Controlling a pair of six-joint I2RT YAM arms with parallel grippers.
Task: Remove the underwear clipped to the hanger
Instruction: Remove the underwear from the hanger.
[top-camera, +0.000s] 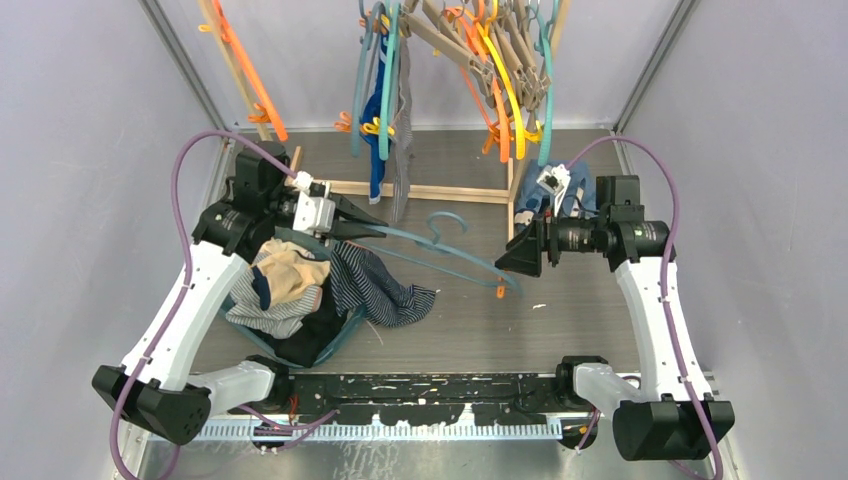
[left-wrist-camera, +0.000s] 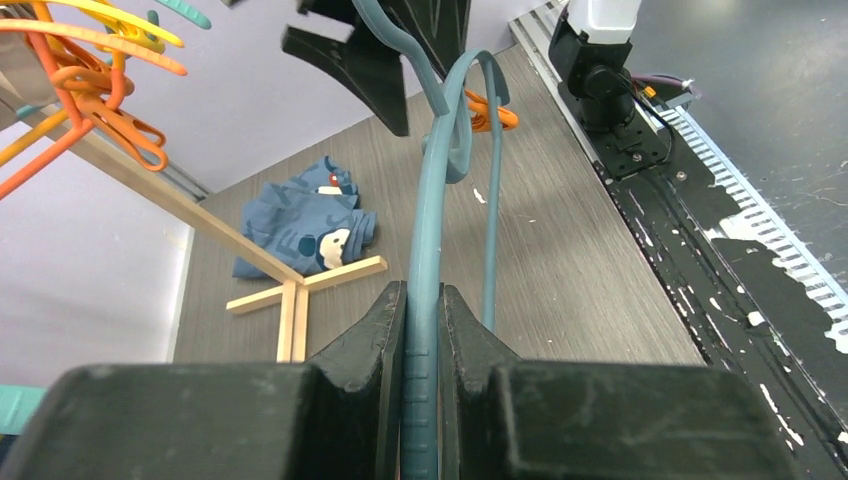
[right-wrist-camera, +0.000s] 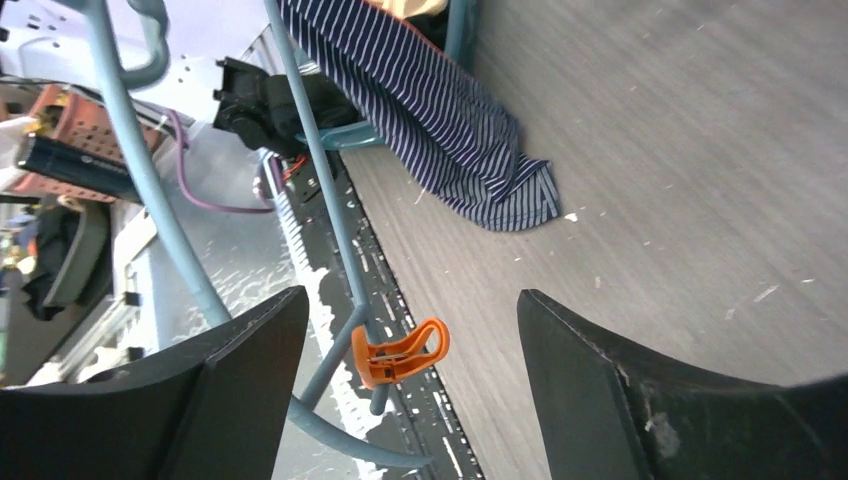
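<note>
Nothing written could be read in any view: no words, brands, numbers or signs. The only label-like thing was a small tag (left-wrist-camera: 328, 187) on the blue printed garment (left-wrist-camera: 290, 225), which lay beside the wooden rack's foot (left-wrist-camera: 300, 290) toward the far edge of the tabletop (left-wrist-camera: 580, 260). Its marks were too small to make out.

- Surface (top-camera: 560, 320): grey wood-grain, scattered white specks.
- Navy pinstriped underwear (top-camera: 385, 290) lies on it, just nearside of the left hand (top-camera: 378, 229), spilling from a teal basket (top-camera: 345, 335) of garments.
- Blue printed garment (left-wrist-camera: 300, 225) crumpled just beyond the right hand (top-camera: 505, 262), touching the wooden rack foot (top-camera: 440, 191).
</note>
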